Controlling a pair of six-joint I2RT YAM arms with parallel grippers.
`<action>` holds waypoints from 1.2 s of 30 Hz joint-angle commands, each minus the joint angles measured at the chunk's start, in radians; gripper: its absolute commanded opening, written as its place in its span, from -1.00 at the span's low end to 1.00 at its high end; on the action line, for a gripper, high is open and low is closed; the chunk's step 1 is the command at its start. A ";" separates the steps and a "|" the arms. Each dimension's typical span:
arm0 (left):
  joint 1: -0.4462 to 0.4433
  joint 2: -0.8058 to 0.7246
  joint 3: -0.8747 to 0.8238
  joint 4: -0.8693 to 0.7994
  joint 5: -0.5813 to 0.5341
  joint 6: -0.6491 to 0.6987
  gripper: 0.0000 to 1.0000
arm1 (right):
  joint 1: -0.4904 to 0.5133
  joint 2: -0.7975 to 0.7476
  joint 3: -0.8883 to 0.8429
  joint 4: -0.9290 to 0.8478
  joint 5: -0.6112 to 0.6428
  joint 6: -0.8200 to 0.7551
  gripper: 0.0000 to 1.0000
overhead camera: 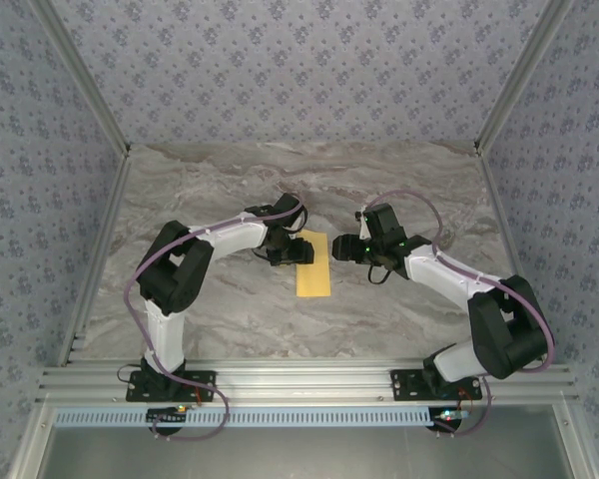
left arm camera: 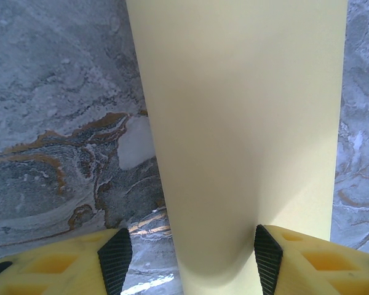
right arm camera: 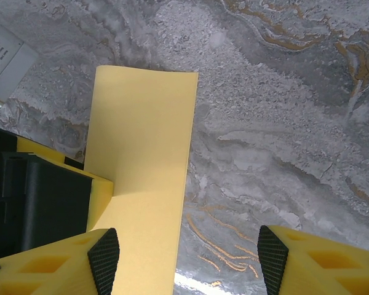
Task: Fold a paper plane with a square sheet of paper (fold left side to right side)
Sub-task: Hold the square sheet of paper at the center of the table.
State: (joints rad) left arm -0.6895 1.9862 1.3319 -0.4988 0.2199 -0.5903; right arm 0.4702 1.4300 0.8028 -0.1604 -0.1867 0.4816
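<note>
You have the square sheet of paper (overhead camera: 313, 264) showing as a narrow, plain yellow-orange rectangle; it lies flat near the middle of the marble table (overhead camera: 230, 190), long sides running away from the table's near edge; in the left wrist view a softly rounded shadow falls on it.

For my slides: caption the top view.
Left hand and right hand flank a folded yellow paper on a marble table.
</note>
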 commanded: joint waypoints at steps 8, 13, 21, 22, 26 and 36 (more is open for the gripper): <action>-0.029 0.087 -0.022 0.023 0.036 0.018 0.19 | 0.018 0.067 0.030 0.014 -0.074 0.023 -0.03; -0.030 0.087 -0.023 0.021 0.033 0.015 0.19 | 0.033 0.128 0.056 0.019 -0.104 0.036 -0.47; -0.030 0.088 -0.022 0.019 0.032 0.015 0.19 | 0.069 0.231 0.119 0.007 -0.130 0.045 -0.70; -0.030 0.088 -0.021 0.019 0.031 0.015 0.19 | 0.074 0.240 0.126 0.001 -0.128 0.045 -0.70; -0.031 0.088 -0.022 0.019 0.030 0.015 0.19 | 0.084 0.284 0.152 -0.035 -0.113 0.040 -0.71; -0.032 0.088 -0.023 0.022 0.032 0.018 0.19 | 0.094 0.358 0.173 -0.117 -0.054 0.014 -0.71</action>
State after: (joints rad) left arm -0.6895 1.9862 1.3319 -0.4992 0.2195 -0.5903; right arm 0.5552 1.7569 0.9482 -0.2146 -0.2752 0.5144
